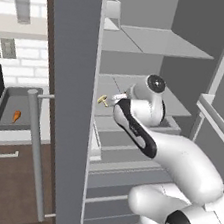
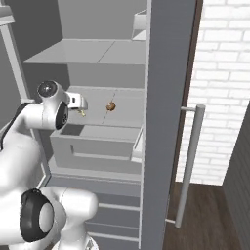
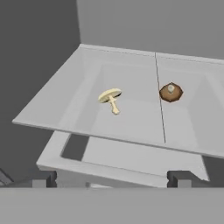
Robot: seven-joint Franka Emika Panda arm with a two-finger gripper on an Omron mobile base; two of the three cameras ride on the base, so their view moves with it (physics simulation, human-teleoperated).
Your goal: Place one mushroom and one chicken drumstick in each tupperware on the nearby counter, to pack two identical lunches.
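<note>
Pincer (image 3: 113, 178) nearest lens, fingertips spread wide, nothing held; I hold it just short of fridge shelf (image 3: 65, 105) front edge. Cream mushroom (image 3: 110, 99) lies ahead, near centre line, cap away from me to left, stem pointing back toward pincer. Brown mushroom (image 3: 170, 92) sits beside it, farther right, apart. On counter (image 1: 9, 137), tupperware (image 1: 5, 96) already carries one drumstick (image 1: 16, 115). I judge straight reach takes cream mushroom first.

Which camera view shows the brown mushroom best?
The hand view: the brown mushroom lies unobstructed on the fridge shelf, beside the white mushroom. The right base view shows it small and distant. In the left base view I cannot make it out.
</note>
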